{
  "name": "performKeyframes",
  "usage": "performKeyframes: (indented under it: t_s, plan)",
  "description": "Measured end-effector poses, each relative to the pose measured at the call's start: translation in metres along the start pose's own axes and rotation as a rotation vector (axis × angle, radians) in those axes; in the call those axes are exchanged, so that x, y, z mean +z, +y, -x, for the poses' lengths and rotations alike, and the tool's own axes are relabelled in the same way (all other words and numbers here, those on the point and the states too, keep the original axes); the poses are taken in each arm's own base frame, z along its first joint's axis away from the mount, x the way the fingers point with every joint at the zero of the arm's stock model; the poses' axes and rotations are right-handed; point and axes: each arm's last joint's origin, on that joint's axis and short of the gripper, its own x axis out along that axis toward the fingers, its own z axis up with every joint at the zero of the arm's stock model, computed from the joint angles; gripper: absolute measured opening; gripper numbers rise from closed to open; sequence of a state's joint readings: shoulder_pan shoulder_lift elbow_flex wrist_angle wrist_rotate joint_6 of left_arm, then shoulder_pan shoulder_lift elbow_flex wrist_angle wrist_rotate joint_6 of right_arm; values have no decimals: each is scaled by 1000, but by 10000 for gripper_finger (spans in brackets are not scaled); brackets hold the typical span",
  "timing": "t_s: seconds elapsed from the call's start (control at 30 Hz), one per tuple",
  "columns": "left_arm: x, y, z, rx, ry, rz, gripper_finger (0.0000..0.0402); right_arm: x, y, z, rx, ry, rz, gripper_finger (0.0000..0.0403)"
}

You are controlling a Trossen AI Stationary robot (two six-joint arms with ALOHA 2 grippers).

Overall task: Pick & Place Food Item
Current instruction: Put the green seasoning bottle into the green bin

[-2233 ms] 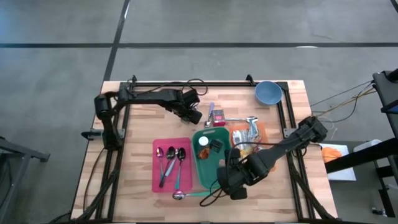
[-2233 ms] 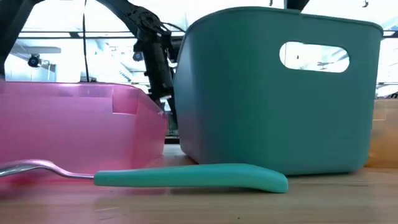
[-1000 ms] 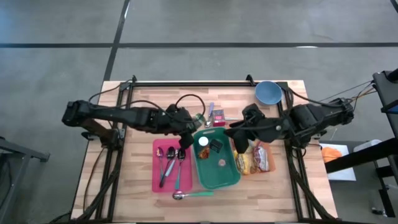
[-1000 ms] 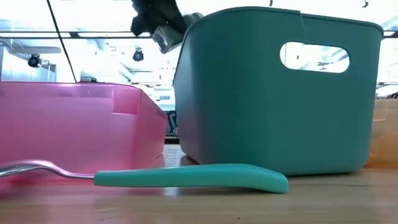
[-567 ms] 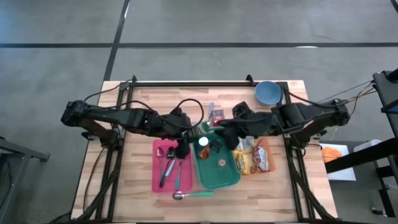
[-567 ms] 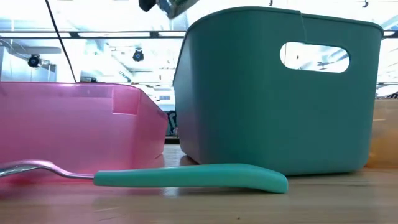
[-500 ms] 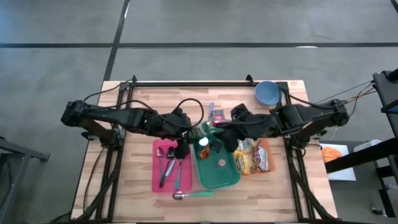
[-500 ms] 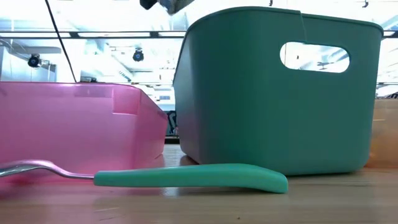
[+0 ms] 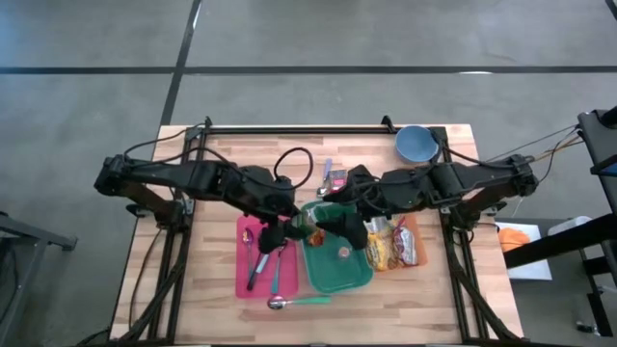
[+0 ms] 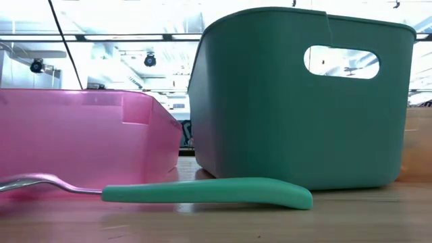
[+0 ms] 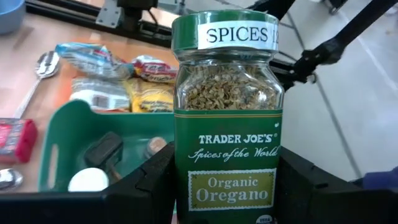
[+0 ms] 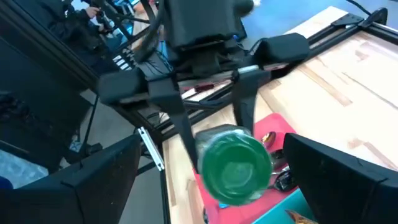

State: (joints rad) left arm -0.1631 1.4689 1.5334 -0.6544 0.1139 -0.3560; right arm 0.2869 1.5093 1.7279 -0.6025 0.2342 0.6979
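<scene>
Worktop (image 9: 212, 280) carries a green bin (image 9: 349, 277) beside a pink tray (image 9: 253, 284) of spoons, both toward its near edge. Left pincer (image 11: 224, 186) pinches a steeply tipped oregano jar (image 11: 226, 106) by its body, above the seam between tray and bin. Right pincer (image 12: 236, 180) spread wide, fingers either side of the jar's green lid (image 12: 236, 163), not touching

Clear glass oregano jar (image 11: 227, 118) with glossy paper label, matt teal plastic bin (image 10: 304, 94), pale wooden table (image 9: 217, 280).
</scene>
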Motion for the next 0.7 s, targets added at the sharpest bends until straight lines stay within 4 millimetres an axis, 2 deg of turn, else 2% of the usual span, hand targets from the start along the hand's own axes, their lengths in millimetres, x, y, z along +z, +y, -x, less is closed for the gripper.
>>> performKeyframes:
  t_s: [0.7]
  plan:
    - [7, -5, 3, -116, -23, 61, 186, -6, -5, -7, -1, 81, 19, 386]
